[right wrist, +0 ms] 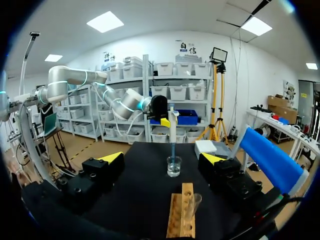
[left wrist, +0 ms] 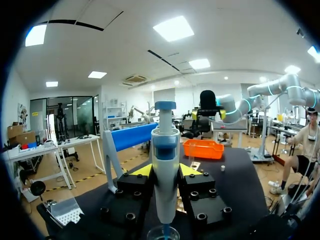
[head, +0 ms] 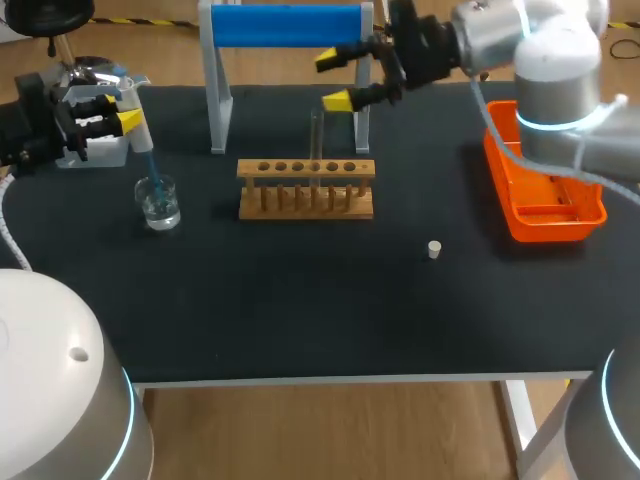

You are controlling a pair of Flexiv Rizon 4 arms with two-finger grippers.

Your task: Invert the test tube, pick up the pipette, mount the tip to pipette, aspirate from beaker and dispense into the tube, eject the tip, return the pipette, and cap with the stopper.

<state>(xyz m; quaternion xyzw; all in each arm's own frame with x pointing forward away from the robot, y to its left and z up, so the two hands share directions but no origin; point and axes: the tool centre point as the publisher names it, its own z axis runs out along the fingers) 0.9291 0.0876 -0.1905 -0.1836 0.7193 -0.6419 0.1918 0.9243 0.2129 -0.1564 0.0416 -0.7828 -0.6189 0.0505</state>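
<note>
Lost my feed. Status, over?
Left gripper shut on pipette, tip in beaker. Right gripper open near test tube in rack. Stopper loose on table. No obstruction seen.

Covered and cut off
The right arm (head: pixel 560 90) covers the bin's (head: pixel 545 215) far end, 3 o'clock from the rack (head: pixel 306 203); under the pipette (left wrist: pixel 165 165), the beaker (left wrist: pixel 164 234) is cut by the edge.

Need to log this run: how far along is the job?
Done: the test tube stands upright in the rack, and the left gripper holds the pipette with a tip mounted. In hand: the tip is dipped in the beaker. Left: dispensing, ejecting, returning the pipette and capping; the stopper lies loose on the table, the right gripper open.
</note>
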